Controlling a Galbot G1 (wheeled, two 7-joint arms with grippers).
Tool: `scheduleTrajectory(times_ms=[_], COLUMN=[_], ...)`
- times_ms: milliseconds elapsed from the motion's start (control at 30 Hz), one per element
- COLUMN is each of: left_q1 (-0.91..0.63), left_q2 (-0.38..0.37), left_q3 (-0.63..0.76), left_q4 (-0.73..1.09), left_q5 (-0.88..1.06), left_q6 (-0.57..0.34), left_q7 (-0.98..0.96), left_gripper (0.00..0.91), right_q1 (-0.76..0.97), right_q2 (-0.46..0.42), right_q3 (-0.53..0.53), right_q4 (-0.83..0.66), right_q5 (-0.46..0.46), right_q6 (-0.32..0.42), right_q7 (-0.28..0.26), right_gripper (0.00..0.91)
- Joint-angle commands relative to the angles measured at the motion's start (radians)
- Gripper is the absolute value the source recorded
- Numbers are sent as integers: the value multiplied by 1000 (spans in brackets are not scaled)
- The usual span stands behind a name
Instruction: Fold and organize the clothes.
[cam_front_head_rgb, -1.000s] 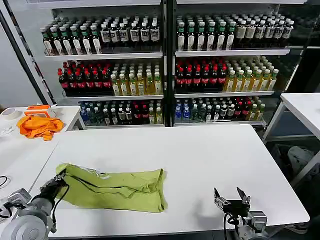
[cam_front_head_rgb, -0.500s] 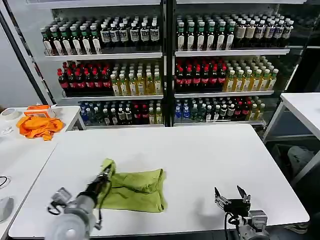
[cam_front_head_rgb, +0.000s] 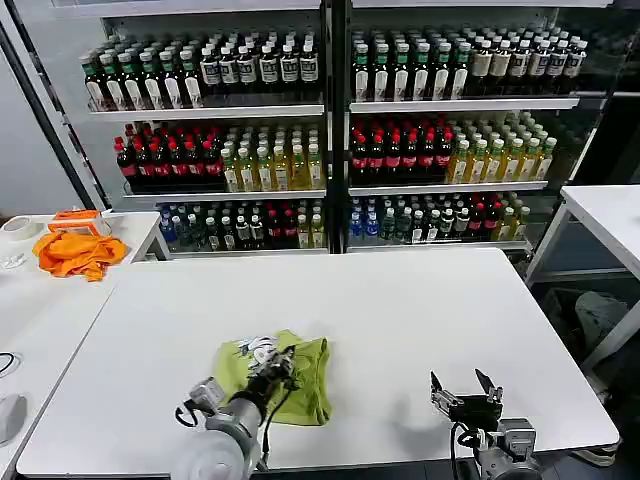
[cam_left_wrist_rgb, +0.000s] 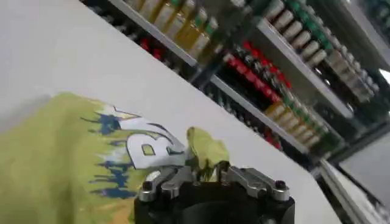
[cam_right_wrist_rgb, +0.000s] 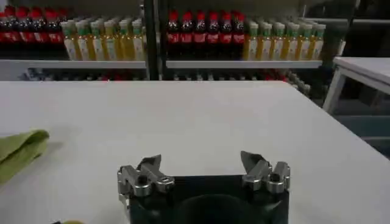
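Drinks shelving (cam_front_head_rgb: 330, 130) fills the far wall, stocked with bottles. White desk (cam_front_head_rgb: 400, 320) in front of the robot; a side desk at far left carries an orange cloth (cam_front_head_rgb: 78, 252), not part of the task.

Yellow-green T-shirt (cam_front_head_rgb: 300, 375) lies on the near-left part of the desk. Change over the last second: the shirt was spread wide toward the left; its left portion has now been carried rightward over the rest, so the bundle is much narrower and the white printed graphic (cam_left_wrist_rgb: 146, 149) faces up. Judgement: a sideways fold is in progress, probably near the end of its sweep; release is under way and flattening remains.

Left end effector (cam_front_head_rgb: 275, 362) is above the shirt's upper layer, fingers opening on a raised pinch of the green fabric, seen in the left wrist view.

Right end effector (cam_front_head_rgb: 465, 392) is parked at the near-right desk edge, fingers spread, holding nothing, well apart from the shirt.
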Motion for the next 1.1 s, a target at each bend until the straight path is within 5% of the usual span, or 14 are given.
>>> scheduleTrajectory(times_ms=[33,300,567,1100], left_q1=[-56,4,115,104], left_q2=[-14,15,142,115], left_q3=[103,-45,-306,-201], left_q4=[-1,-105,-11,83], left_q5=[148,62,147,166], left_q6=[-18,-22,-9,15], left_q7=[22,22,22,70], left_gripper=[907,907,907,907], right_q1=[1,19,44,55], right_q2=[-1,2,9,11], right_q3=[-1,-15,-31,-21], right_q4=[1,-14,-35,-49], right_q5=[-1,-1,0,4], right_q6=[1,1,2,0], right_q7=[-1,-1,-2,-2], right_gripper=[907,907,907,907])
